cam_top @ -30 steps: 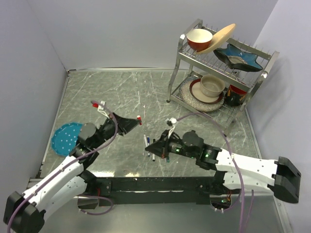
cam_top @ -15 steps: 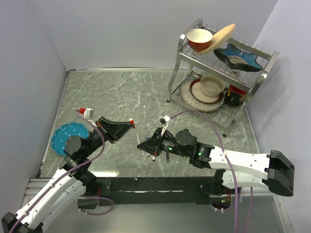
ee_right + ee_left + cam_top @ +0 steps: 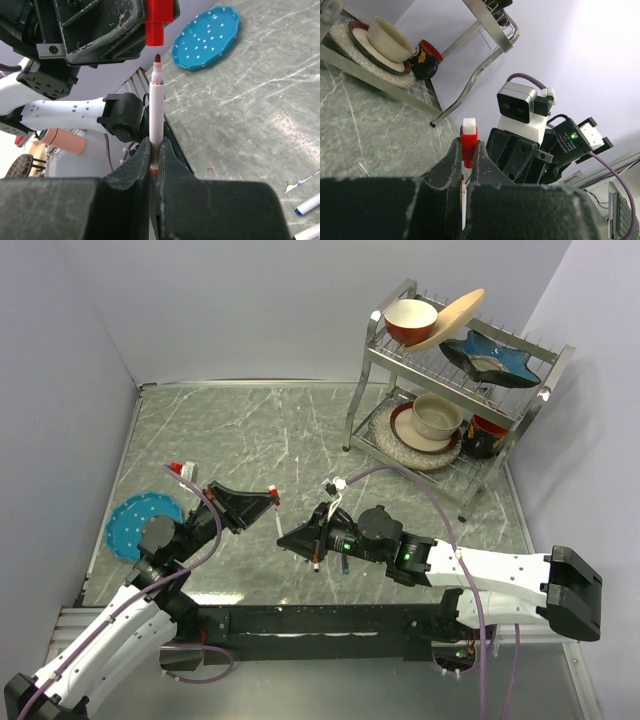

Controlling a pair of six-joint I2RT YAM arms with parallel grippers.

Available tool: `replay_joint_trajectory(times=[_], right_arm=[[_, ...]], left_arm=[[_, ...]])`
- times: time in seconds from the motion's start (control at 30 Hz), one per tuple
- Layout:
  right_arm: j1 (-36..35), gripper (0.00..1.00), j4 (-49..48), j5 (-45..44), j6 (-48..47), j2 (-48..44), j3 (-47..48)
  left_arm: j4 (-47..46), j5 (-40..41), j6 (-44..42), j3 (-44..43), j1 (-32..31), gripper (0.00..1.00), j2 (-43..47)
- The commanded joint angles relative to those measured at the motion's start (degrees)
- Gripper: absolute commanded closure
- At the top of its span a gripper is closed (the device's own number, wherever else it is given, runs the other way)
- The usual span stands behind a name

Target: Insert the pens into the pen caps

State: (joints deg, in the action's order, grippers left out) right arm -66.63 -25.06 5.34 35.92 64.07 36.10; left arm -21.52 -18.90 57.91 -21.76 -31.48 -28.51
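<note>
1. Here, my left gripper (image 3: pixel 467 150) clamps a red cap (image 3: pixel 469 135) above the table (image 3: pixel 300 430).
2. My right gripper (image 3: pixel 154 150) pinches a red-tipped pen (image 3: pixel 156 107), its tip just beneath the cap's mouth, apart.

pen (image 3: pixel 156 112) just short of cap (image 3: pixel 159 19), plate (image 3: pixel 206 37) beyond

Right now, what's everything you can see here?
table: one, grey-green marble, underneath everything
pen: one, white with red tip, held just short of the cap
cap: one, red, held facing the pen's tip
loose pens: at least two, white, on table
plate: one, blue dotted, table's left
rack: one, metal, far right, loaded with dishes
left gripper: one, black, shut on cap
right gripper: one, black, shut on pen
</note>
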Motion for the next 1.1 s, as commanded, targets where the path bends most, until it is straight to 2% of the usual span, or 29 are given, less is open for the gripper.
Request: replay_joint_trajectory(times=[0.0, 1.07], right_arm=[[-0.5, 1.0, -3.1, -1.3, -0.5, -0.7, 2.8], [-0.8, 1.0, -2.5, -2.7, -0.2, -1.0, 3.7]], left_arm=[[-1.4, 0.8, -0.3, 0.0, -0.2, 0.99, 0.6], [0.6, 0.4, -0.5, 1.5, -0.2, 0.99, 2.7]])
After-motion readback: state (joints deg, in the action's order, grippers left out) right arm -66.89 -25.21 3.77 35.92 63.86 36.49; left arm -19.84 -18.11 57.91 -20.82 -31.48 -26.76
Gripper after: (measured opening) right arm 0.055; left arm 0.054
